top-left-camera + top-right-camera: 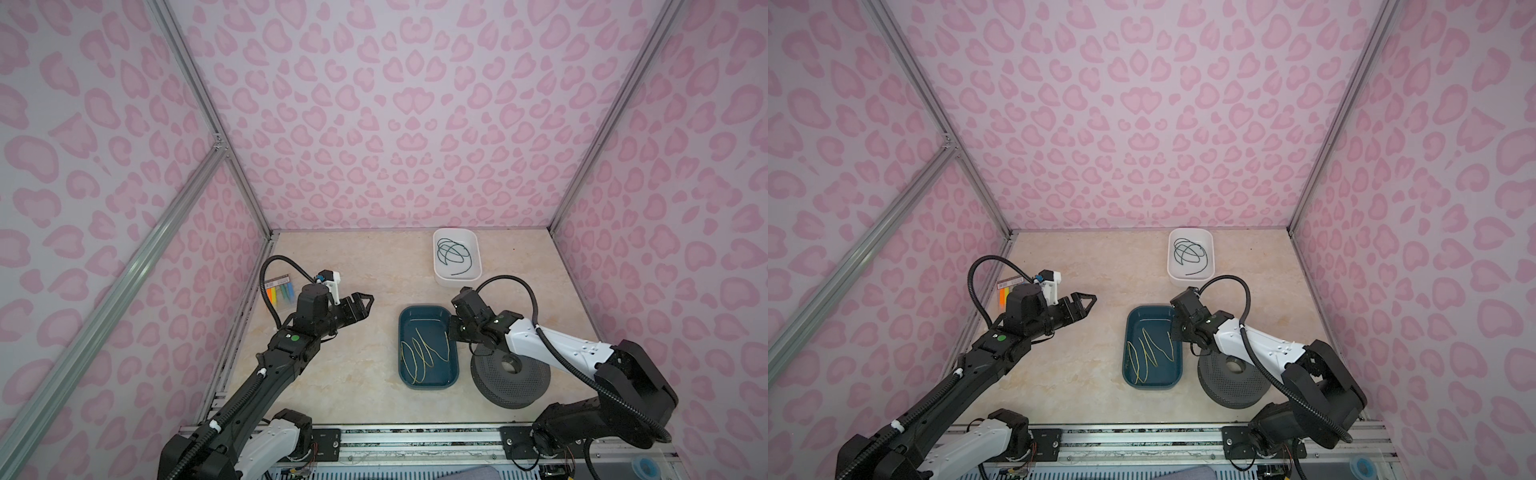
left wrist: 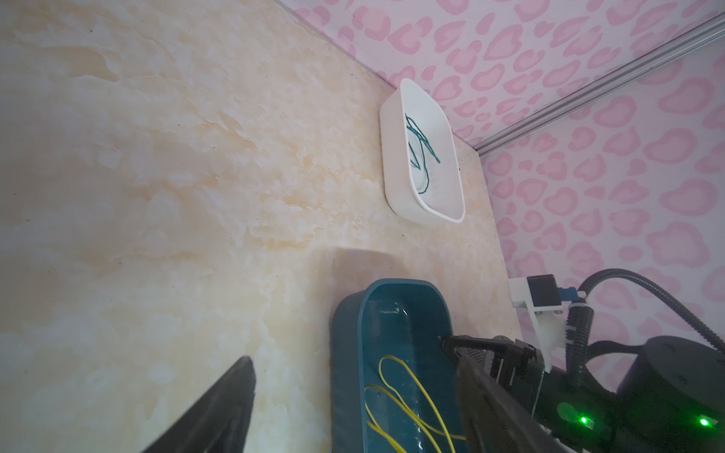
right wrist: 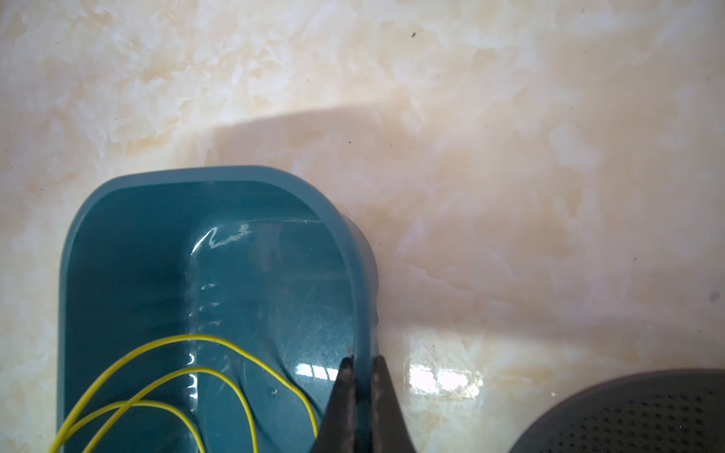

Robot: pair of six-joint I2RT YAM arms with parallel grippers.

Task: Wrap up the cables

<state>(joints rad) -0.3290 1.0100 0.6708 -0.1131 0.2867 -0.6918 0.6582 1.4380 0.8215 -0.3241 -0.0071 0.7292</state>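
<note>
- In the tray [image 3: 235, 172] on the bench [image 1: 332, 374], the yellow wire [image 3: 196, 337] lies in loose loops on the bottom, all of it inside.
- The right pincer [image 3: 363, 359] is down at the side of the tray next to the spool [image 1: 498, 390]. Its two fingers are squeezed on the tray's wall, one inside and one outside.
- The wire passes just beside the inside finger. I cannot tell if it is pinched too.
- The left pincer [image 1: 365, 303] hangs over bare bench, well apart from the tray. Its fingers are wide apart and hold nothing.
- I think this is the start of the job: getting hold of the tray. No wire is on the spool.
- Next, the right pincer likely needs to keep hold of the wall and drag the tray toward the back of the bench. The wire is thin and floppy and can stay in the tray.
</note>
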